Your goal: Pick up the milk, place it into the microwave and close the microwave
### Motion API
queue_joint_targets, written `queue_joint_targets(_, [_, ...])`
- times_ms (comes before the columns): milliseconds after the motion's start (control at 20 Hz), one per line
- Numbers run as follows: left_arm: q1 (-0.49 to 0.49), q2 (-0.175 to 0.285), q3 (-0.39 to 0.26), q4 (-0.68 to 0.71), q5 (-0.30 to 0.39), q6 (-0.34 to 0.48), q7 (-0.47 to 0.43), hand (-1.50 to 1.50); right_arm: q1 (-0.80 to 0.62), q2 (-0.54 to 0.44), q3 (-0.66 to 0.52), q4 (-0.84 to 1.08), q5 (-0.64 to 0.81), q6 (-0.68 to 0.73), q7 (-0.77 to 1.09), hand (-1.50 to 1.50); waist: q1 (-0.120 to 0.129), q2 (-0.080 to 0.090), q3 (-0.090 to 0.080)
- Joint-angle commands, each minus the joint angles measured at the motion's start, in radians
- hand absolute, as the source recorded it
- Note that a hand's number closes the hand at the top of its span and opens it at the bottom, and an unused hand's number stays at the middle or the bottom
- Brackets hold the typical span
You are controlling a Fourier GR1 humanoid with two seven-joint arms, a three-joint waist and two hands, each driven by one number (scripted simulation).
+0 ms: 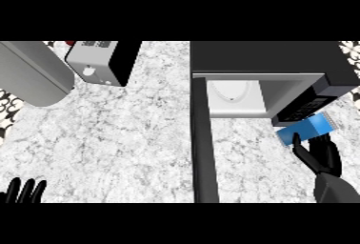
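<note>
Looks like the pick-up step, judging by the layout. Right hand (320, 159) near the counter's (126, 143) right edge, thumb and fingers curled round the lower end of the blue milk carton (307, 129); hard to say whether already lifted clear of the counter. Sits tilted just in front of the microwave's (267, 57) control panel (307, 107), right of the cavity and not yet inside. Microwave door (202, 147) stands wide open, reaching towards the counter's front edge, with the turntable plate (235, 91) showing within. Left hand (22, 190) rests at the front left corner, fingers up and relaxed. Next, probably: raise the carton, carry it leftwards past the control panel, ease it through the opening without clipping the frame, set it on the plate, let go. Then swing the door shut, likely from its outer left side.
</note>
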Motion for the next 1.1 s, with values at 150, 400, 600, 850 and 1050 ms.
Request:
queue_joint_targets(150, [-0.002,0.018,0.044,0.003,0.03,-0.015,-0.006,-1.5,0.047,0.074,0.061,-0.061,0.003,0.199,-0.1,1.5,0.004,-0.014,-0.005])
queue_joint_targets(400, [0.03,0.014,0.047,0.013,0.048,-0.03,-0.017,-1.5,0.073,0.114,0.106,-0.158,-0.001,0.191,-0.064,1.5,-0.004,-0.02,-0.007])
queue_joint_targets(600, [0.032,0.028,0.096,0.003,0.061,-0.031,-0.032,-1.5,0.1,0.167,0.177,-0.275,0.025,0.137,-0.041,1.5,-0.008,-0.023,-0.008])
queue_joint_targets(850, [0.041,0.054,0.152,0.047,0.117,-0.068,-0.049,-1.5,0.223,0.203,0.263,-0.513,0.023,0.111,0.071,1.5,-0.025,-0.027,-0.011])
queue_joint_targets(1050, [0.089,0.016,0.095,-0.01,0.093,-0.064,-0.045,-1.5,0.395,0.228,0.306,-0.808,-0.032,0.105,0.215,1.5,-0.033,-0.027,-0.01])
